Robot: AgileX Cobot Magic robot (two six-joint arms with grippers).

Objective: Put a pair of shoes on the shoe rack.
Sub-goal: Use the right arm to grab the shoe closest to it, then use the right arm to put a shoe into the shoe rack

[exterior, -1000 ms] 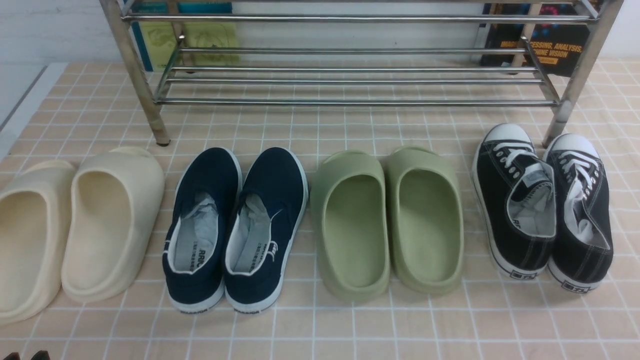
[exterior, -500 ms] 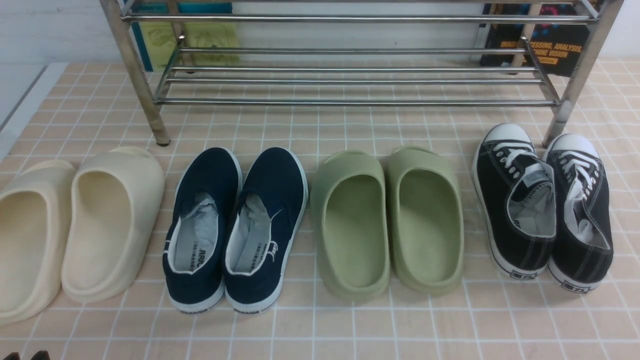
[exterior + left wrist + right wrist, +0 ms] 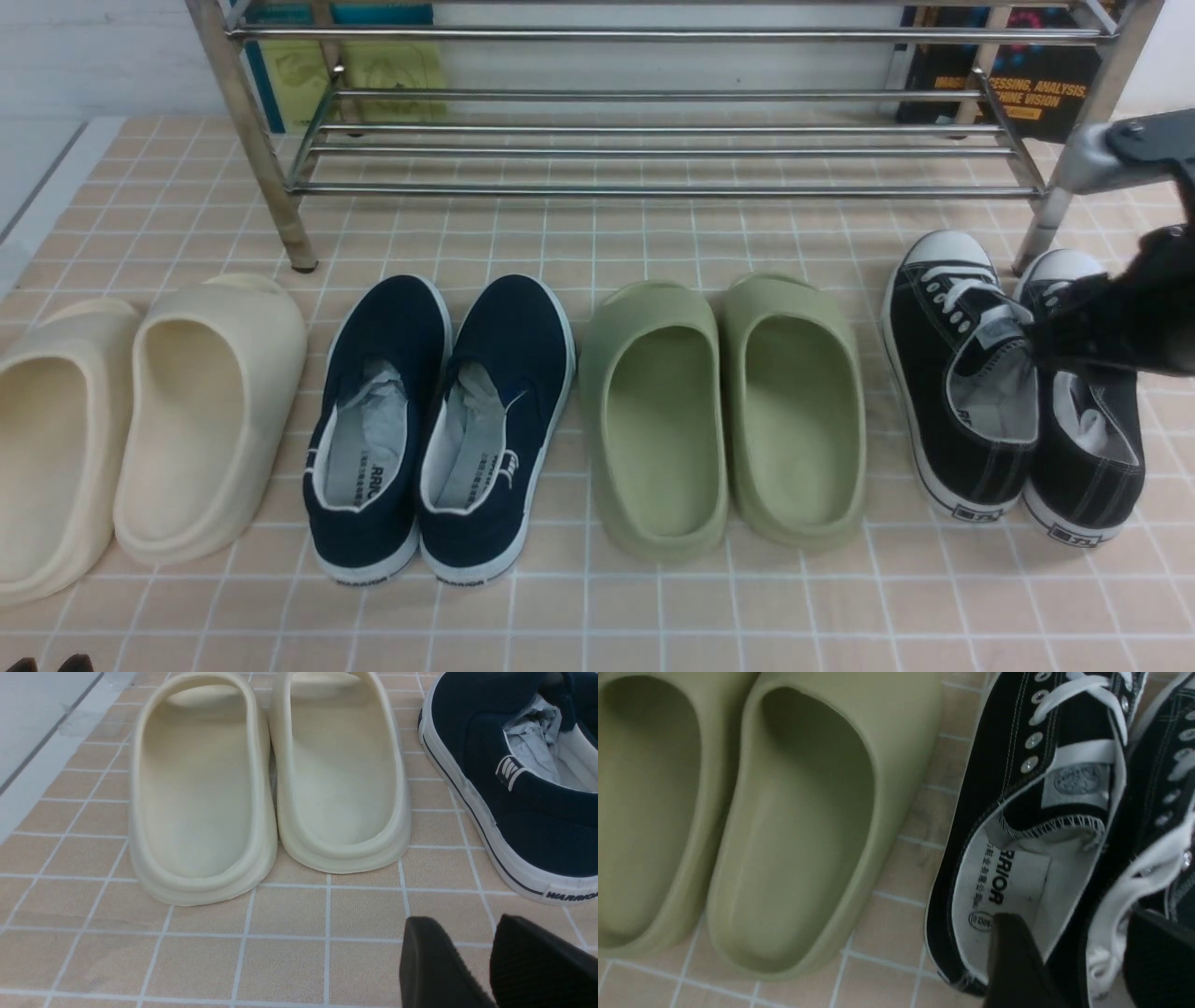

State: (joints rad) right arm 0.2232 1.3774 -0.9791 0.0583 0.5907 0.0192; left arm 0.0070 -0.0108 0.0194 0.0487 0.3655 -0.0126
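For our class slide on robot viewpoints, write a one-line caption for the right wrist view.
Two black sneakers beside green clogs, beneath the right gripper's parted fingers.

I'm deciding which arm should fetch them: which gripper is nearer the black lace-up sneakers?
Right. The right gripper hovers over them; the left is on the near side of the cream clogs.

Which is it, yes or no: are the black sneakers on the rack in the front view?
No, both black sneakers stand on the tiled floor in front of the rack.
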